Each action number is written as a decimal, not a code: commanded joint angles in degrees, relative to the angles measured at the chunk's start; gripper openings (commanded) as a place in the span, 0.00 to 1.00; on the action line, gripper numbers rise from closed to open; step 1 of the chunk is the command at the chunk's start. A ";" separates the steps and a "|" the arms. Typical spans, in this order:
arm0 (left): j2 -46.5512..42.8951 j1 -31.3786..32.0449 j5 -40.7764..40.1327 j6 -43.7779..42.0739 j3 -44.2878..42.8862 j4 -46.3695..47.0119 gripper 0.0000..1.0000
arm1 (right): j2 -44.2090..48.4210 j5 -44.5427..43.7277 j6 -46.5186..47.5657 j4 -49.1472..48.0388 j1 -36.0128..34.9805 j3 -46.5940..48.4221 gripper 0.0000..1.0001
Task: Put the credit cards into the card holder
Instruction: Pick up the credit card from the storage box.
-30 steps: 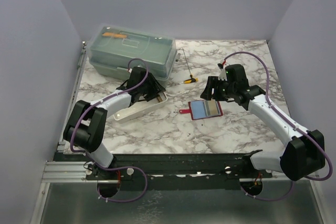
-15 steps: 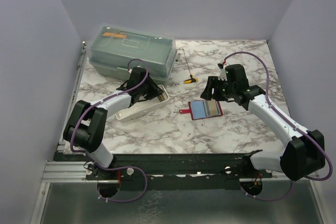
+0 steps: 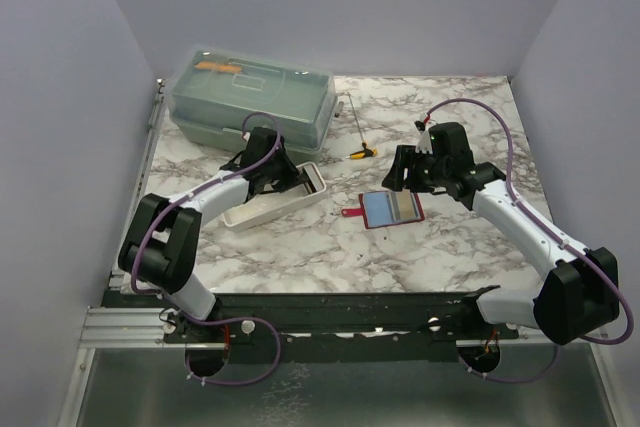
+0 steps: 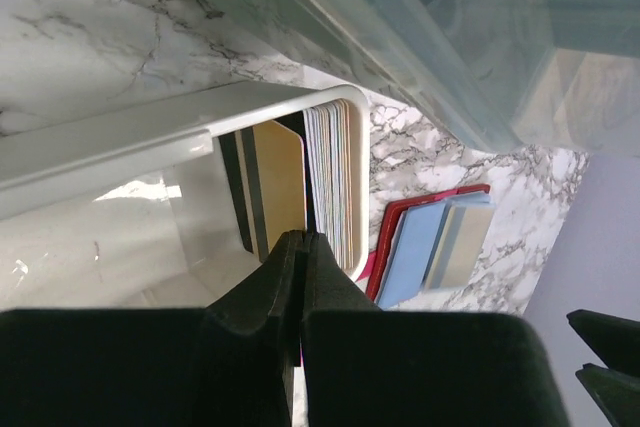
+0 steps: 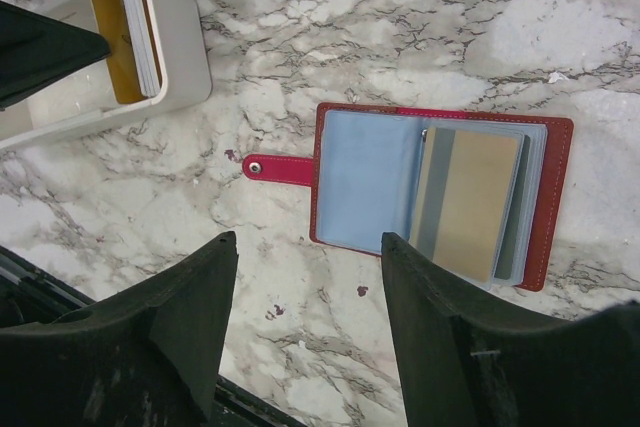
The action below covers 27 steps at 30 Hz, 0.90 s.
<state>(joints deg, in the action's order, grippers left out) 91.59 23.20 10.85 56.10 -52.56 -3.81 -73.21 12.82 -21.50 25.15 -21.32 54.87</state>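
Found the credit cards [image 4: 330, 177] standing on edge as a tight stack at one end of a white tray [image 3: 245, 215], pressed against its rounded end wall, with a tan card and a dark-striped one leaning just beside them. Noted the tray lying on the marble counter [image 3: 330, 247], just in front of a clear lidded box [image 3: 250, 97]. Saw the left arm [image 3: 215, 192] reaching down into that tray. Found the left jaws pressed fully together, the black fingers [image 4: 270, 287] meeting in a point right at the near edge of the stack. Could not tell about any thin card edge pinched between them. Spotted the card holder [image 3: 392, 209] lying flat and open on the counter, well apart from the tray. Noted its red cover, pale blue sleeves, a tan panel in the half away from the strap, and the red snap strap pointing toward the tray. Saw the right arm [image 3: 510, 212] poised above the card holder. Found the right jaws spread wide with nothing between them, both dark fingers [image 5: 190, 317] hanging clear of the counter in the wrist view. Noted a yellow-handled screwdriver [image 3: 360, 152] lying farther back on the counter, between the box and the right arm.
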 commanded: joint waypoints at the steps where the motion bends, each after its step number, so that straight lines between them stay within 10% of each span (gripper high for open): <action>1: -4.07 -0.12 -0.70 0.09 -2.02 -6.39 0.00 | 1.06 0.15 -0.20 0.52 -0.16 -0.30 0.63; 20: -9.82 -0.67 -1.12 -4.07 -5.27 -19.67 0.00 | -1.91 2.71 0.27 -0.17 -0.71 -0.32 0.63; 27: -2.26 -0.67 -1.73 -6.27 -7.70 -18.12 0.51 | -2.63 2.61 0.23 -0.19 -1.31 0.10 0.62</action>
<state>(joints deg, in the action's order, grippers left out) 85.27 22.83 10.00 51.96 -58.70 -22.13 -75.33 14.50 -21.45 25.15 -22.04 54.87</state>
